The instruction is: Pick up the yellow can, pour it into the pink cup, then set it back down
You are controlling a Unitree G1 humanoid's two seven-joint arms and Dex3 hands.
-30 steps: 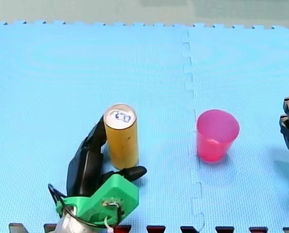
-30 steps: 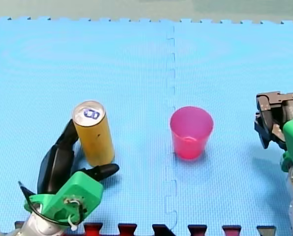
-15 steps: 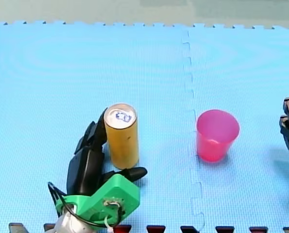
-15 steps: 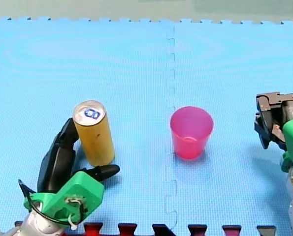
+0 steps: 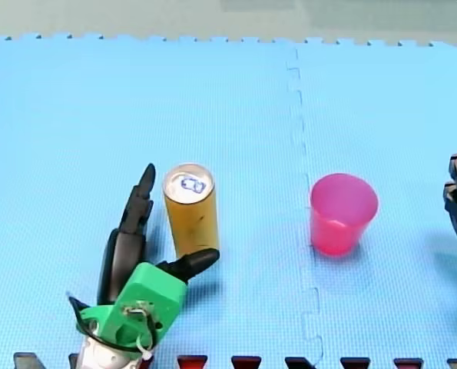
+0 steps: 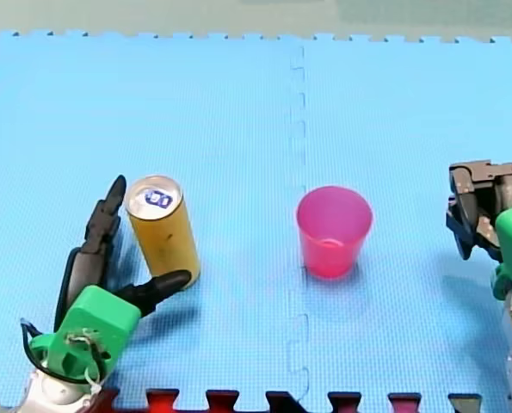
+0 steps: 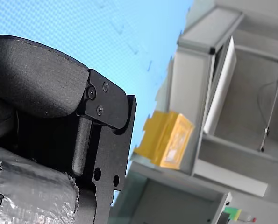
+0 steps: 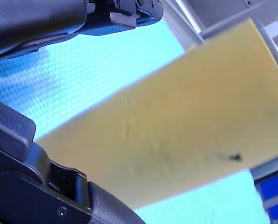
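Your left hand (image 5: 132, 257) is released and holds nothing. It sits just beside the can (image 5: 191, 215), on the can's side away from the cup (image 5: 342, 215) and a little nearer the robot. Whether any part of the hand touches the can's base I cannot tell. In the second wrist view the can's yellow side runs close past that hand, not clasped.

The can stands upright on the blue mat (image 5: 251, 115) with its top facing up. The cup stands upright too, well apart from the can on the can's other side, across the mat seam. Your right hand (image 6: 479, 211) is farther from the can than the cup is, at the mat's edge. It holds nothing, and I cannot tell whether it is clenched.

As for progress, the can is down and not in hand, and I can make out nothing inside the cup. That fits either end of the job: the grasp not yet made, or the can already poured and set back. If the pour is not done, you have the grip, lift, carry to the cup, tilt and return all left.
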